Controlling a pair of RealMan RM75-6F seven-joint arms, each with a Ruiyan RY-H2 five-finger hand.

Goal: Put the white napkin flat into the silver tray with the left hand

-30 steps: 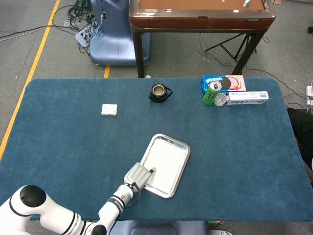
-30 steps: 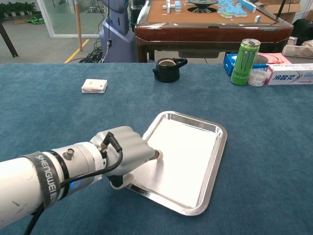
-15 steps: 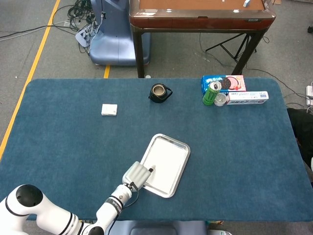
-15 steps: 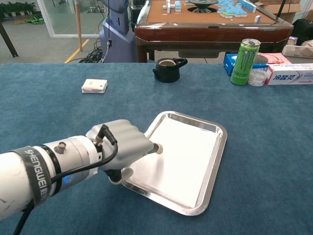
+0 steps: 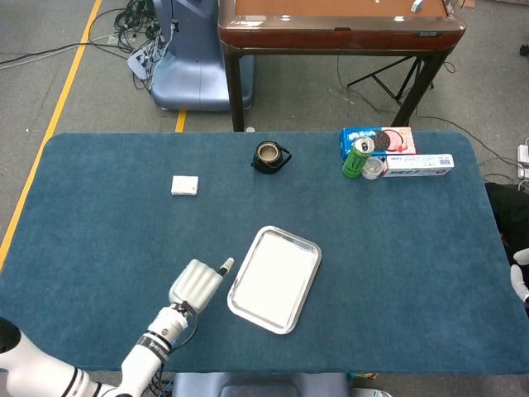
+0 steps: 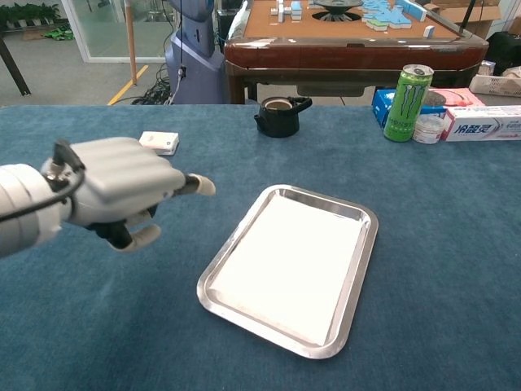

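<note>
The white napkin (image 5: 274, 277) (image 6: 293, 261) lies flat inside the silver tray (image 5: 316, 266) (image 6: 358, 277), covering most of its floor. My left hand (image 5: 197, 284) (image 6: 114, 189) hovers over the blue cloth just left of the tray, clear of its rim. It holds nothing; one finger points toward the tray and the others are loosely bent. A small white part of my right arm (image 5: 521, 281) peeks in at the right edge of the head view; the hand itself cannot be made out.
A small white packet (image 5: 184, 185) (image 6: 159, 142) lies at the far left. A black pot (image 5: 269, 156) (image 6: 279, 115) stands behind the tray. A green can (image 5: 357, 158) (image 6: 407, 102) and a white box (image 5: 417, 163) sit at the far right.
My left hand has lifted off the napkin and drawn back to the left, out of the tray. The napkin stays flat in the tray. A white part has appeared at the right edge.
</note>
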